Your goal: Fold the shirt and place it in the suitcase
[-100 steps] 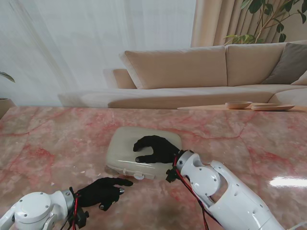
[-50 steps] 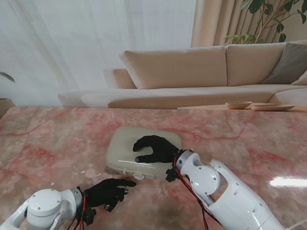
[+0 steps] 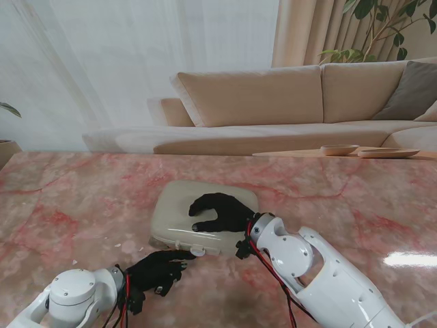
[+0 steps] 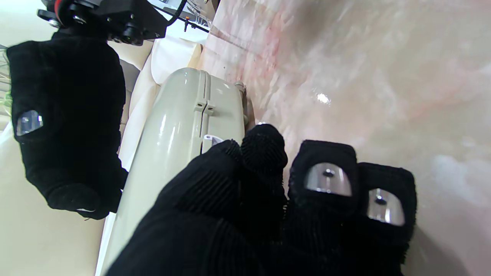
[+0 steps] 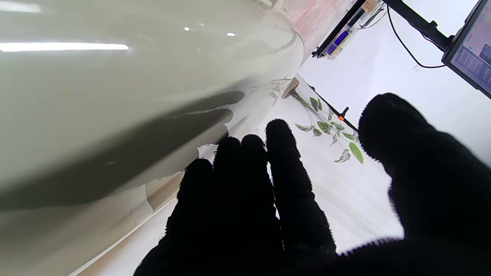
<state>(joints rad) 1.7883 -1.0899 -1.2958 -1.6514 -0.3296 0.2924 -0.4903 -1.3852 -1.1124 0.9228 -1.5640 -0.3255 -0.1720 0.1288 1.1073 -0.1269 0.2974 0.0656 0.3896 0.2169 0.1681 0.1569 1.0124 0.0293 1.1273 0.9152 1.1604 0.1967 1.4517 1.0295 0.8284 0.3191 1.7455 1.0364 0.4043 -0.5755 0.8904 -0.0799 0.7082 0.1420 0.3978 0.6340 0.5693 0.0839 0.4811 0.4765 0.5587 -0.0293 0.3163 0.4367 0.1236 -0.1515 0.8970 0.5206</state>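
A closed beige suitcase (image 3: pixel 203 217) lies flat near the middle of a pink marbled surface (image 3: pixel 82 205). No shirt can be seen in any view; it may be inside the shut case, but that cannot be told.

The right hand (image 3: pixel 220 211), in a black glove, rests on its edge on the lid with fingers held together, holding nothing. Its likely purpose is to pin the case so it does not slide while the other hand works at the edge.

The left hand (image 3: pixel 158 270) is held a little above the surface nearer to me, one finger stretched toward the front edge of the case. Only that fingertip reaches the seam, right beside a small white tab (image 4: pixel 210 138) that is probably a zipper pull or latch. Whether the hand is pinching the tab or only touching it cannot be told.

Judging by this pose, the step in hand is closing or opening the fastening along the front edge.

Beyond the surface stands a tan sofa (image 3: pixel 287 102), with pale curtains (image 3: pixel 136 61) behind it.
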